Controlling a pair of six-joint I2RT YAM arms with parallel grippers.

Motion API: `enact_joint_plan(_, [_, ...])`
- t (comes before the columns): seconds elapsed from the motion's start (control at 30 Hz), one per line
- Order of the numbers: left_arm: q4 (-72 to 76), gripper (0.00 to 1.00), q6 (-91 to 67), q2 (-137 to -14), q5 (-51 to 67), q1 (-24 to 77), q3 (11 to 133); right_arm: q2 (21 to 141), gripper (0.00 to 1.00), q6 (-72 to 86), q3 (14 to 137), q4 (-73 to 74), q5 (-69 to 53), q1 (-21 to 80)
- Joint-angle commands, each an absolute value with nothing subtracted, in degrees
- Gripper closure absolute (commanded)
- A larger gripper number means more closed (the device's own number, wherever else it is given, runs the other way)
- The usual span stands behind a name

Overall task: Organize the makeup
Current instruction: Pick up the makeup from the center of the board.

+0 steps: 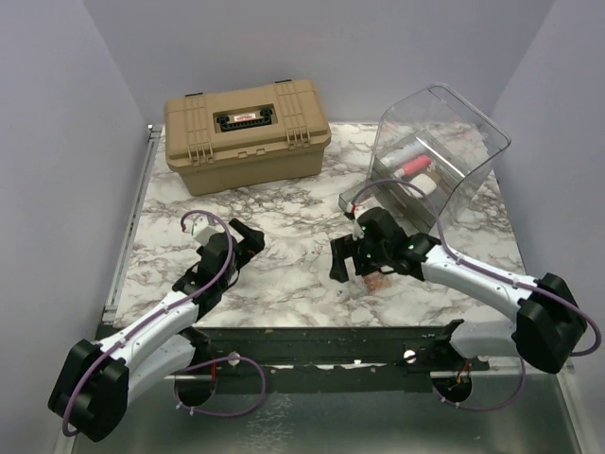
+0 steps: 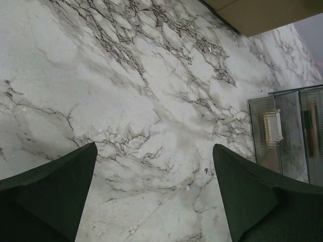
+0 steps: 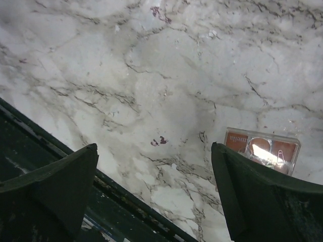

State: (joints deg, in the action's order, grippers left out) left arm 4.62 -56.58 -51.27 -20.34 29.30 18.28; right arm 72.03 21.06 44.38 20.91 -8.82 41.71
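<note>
A small square brown-pink eyeshadow palette [image 1: 377, 282] lies on the marble table near its front edge. In the right wrist view the palette [image 3: 262, 151] sits just past my right finger, outside the jaws. My right gripper [image 1: 344, 257] [image 3: 154, 146] is open and empty, low over the table, to the left of the palette. My left gripper [image 1: 248, 239] [image 2: 154, 147] is open and empty over bare marble at centre left. A white tube [image 1: 397, 154], a pink tube [image 1: 413, 167] and a white oval piece [image 1: 426, 186] lie inside the clear bin [image 1: 473, 142]. No pencils are in view.
A large tan hard case [image 1: 246, 123] stands shut at the back left; its corner shows in the left wrist view [image 2: 262, 12]. The clear bin stands tilted at the back right and also shows in the left wrist view [image 2: 287, 136]. The table's dark front rail [image 3: 60, 166] runs just below my right gripper.
</note>
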Motion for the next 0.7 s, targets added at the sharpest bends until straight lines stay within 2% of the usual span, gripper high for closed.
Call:
enact_joint_plan(0.0, [5.6,0.01,-56.5,-50.9,-19.2,28.9,18.4,76.2,0.00,25.5,47.1,30.1,5.4,46.7])
enact_joint_plan(0.13, [5.8,0.01,-56.5,-51.5,-18.6,28.8,18.6,81.4,0.00,28.0,47.2,31.5,11.4,51.9])
enact_joint_plan(0.37, [5.8,0.01,-56.3,-51.8,-18.2,28.7,18.6,85.9,0.00,35.7,49.7,39.4,27.8,52.6])
enact_joint_plan(0.67, [5.9,0.01,-56.0,-52.9,-18.0,28.6,19.2,78.5,0.00,37.0,45.1,33.1,26.0,52.2])
